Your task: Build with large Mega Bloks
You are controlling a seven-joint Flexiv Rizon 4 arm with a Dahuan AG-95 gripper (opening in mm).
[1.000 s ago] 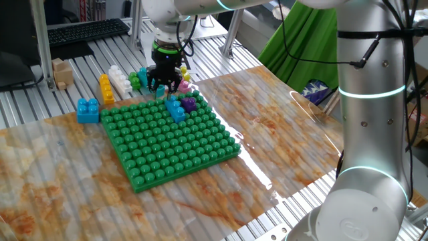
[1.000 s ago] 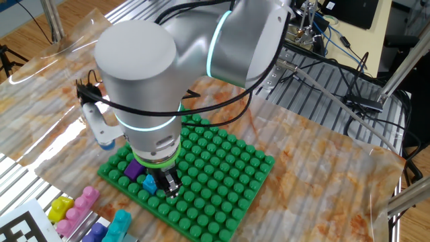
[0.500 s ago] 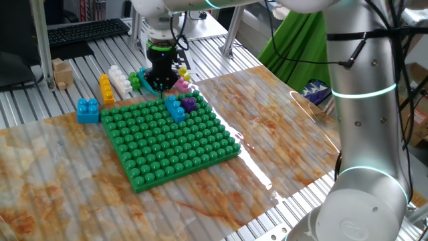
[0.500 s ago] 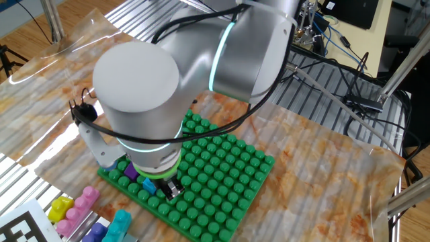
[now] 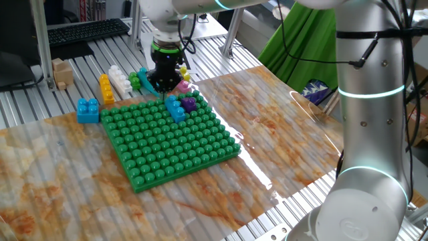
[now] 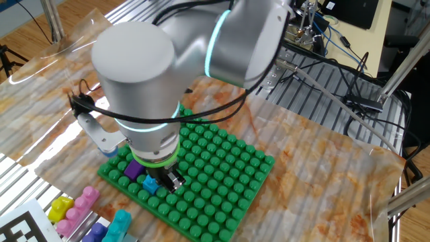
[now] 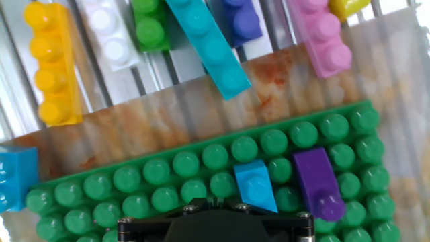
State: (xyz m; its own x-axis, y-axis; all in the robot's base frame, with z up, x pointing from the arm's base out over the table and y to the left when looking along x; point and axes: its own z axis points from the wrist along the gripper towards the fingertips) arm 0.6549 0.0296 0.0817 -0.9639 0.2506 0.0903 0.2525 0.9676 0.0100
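Pretty sure we're in a robotics lab: slotted aluminium table [image 5: 80, 67], keyboard [image 5: 87, 30] at the back, loose cables [image 6: 336, 47], printed marker tag [image 6: 20, 227] on the edge

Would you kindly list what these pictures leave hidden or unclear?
- Gripper fingertips: hand view, cut off by the bottom edge; whether anything is gripped is unclear.
- Blue studded block beside purple block: one fixed view, too small for counting studs.
- Green studded baseplate: other fixed view, its far-left part hidden by the arm.

Brightness: the scene is being lit evenly and brightly in all views.
Glare: overhead light is being reflected off the glossy table [image 5: 267, 154].
Blur: the hand view is being softened, especially the bricks [image 7: 201, 33] along its top edge.
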